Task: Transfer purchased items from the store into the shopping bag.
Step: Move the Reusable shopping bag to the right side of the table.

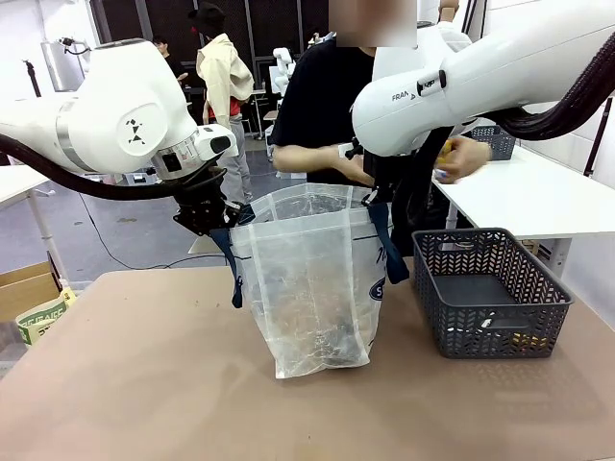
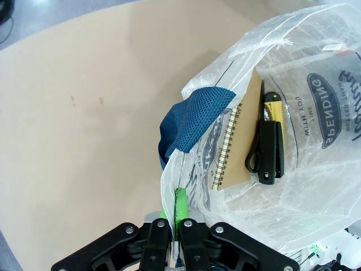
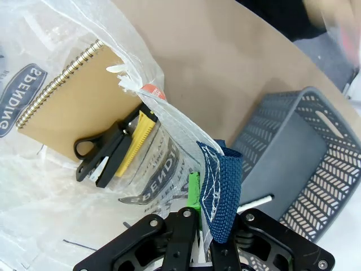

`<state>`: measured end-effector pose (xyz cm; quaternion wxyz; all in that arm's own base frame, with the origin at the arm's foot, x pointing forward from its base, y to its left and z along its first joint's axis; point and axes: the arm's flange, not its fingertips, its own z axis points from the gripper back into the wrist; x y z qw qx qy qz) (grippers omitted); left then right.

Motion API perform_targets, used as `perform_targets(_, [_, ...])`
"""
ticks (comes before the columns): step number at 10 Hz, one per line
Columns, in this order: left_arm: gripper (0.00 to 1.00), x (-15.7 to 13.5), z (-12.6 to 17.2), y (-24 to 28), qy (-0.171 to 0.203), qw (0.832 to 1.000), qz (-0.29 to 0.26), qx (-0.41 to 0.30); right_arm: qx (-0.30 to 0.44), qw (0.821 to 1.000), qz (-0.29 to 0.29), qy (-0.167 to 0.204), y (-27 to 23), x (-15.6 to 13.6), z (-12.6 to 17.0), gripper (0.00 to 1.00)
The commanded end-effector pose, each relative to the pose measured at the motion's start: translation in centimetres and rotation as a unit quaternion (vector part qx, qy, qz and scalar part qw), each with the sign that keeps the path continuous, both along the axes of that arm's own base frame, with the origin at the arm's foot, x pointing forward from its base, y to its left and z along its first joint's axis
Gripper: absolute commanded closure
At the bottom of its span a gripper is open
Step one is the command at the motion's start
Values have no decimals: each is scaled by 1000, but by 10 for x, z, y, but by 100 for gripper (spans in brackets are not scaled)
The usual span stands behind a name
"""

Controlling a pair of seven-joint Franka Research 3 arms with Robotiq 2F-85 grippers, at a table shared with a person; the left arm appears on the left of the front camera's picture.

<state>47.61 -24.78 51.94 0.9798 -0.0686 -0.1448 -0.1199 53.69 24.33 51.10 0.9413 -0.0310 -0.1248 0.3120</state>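
Two end effectors pinch the shopping bag [image 1: 307, 288] at opposite sides of its mouth, so it stands upright and open on the counter [image 1: 135, 384]. The left end effector [image 2: 175, 199] is fully closed on the plastic rim, just beside a navy strap [image 2: 194, 121]. The right end effector [image 3: 194, 189] is closed as well, with the rim and the other strap [image 3: 220, 197] between its fingers.

At the bottom of the bag lie a tan spiral notebook [image 2: 237, 138], black scissors [image 2: 255, 152] and a yellow cutter [image 2: 274, 104], side by side with their long axes roughly parallel. The mouth faces straight up between the two arms, so a new item must come down from above.

A dark grey basket [image 1: 490, 288] stands just beside the bag on the robot's right, nearer the right arm. Beyond it, the person's hand [image 1: 468, 158] holds something yellow, too blurred to name. With both arms occupied, I judge that this hand brings the next item, and it must move toward the robot's left to reach the mouth.
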Motion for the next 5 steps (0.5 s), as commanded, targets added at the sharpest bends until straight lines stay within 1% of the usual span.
perform_targets(1, [100,-3,1,2,-2,1000,7,-1,-1,1000,-1,0,-2,0,-1,100])
perform_targets(5, [100,-3,1,2,-2,1000,7,-1,-1,1000,-1,0,-2,0,-1,100])
